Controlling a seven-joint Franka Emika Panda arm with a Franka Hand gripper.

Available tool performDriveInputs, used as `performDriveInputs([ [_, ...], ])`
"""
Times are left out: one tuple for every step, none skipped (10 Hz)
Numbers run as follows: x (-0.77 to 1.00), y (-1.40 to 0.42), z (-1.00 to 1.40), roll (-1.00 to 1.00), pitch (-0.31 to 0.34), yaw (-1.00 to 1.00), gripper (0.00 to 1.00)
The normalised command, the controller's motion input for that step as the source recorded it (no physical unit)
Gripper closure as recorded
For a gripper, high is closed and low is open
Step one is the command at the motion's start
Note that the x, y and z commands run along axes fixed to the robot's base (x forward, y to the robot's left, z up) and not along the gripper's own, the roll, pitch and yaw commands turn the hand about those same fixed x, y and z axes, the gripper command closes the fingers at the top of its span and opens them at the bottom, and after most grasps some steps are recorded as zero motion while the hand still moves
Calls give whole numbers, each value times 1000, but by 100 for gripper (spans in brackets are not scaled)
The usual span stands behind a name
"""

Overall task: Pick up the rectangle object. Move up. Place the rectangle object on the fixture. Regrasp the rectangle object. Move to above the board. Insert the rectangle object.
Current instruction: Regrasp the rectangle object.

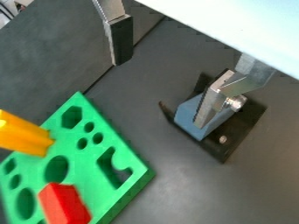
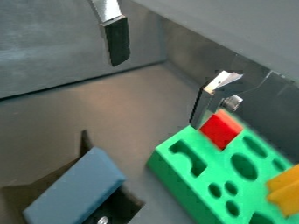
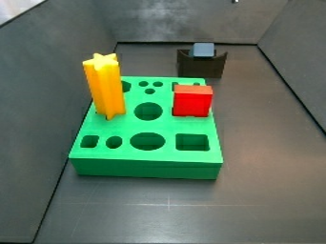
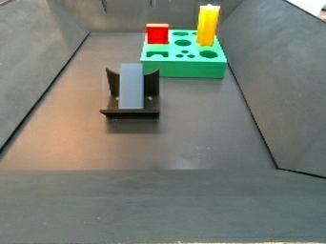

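The slate-blue rectangle object [image 4: 132, 84] leans in the dark fixture [image 4: 130, 109] on the floor, apart from the green board [image 4: 185, 60]; it also shows in a side view [image 3: 203, 50] on the fixture [image 3: 207, 67]. In both wrist views my gripper [image 1: 163, 92] [image 2: 158, 92] hangs open above the floor with nothing between its silver fingers [image 1: 121, 39]. The rectangle object [image 1: 187, 118] [image 2: 76, 188] lies just beyond one finger [image 1: 219, 101], untouched. The gripper is almost out of both side views.
A yellow star post [image 3: 105, 86] and a red cube [image 3: 193, 99] stand in the board [image 3: 147, 143], which has several open holes. Grey walls enclose the floor on all sides.
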Motion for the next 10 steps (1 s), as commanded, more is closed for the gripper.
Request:
performDriveInputs([
  [-36, -36, 15, 1000, 19, -2, 0],
  [-38, -27, 15, 1000, 13, -1, 0],
  [-39, -26, 8, 1000, 10, -1, 0],
  [-34, -21, 6, 1000, 0, 1, 0],
  [-28, -22, 5, 1000, -5, 2, 0],
  [-23, -20, 7, 1000, -10, 4, 0],
  [-22, -19, 6, 1000, -12, 5, 0],
  [-22, -17, 5, 1000, -10, 7, 0],
  [-19, -18, 5, 1000, -8, 8, 0],
  [-5, -19, 7, 1000, 1, 10, 0],
])
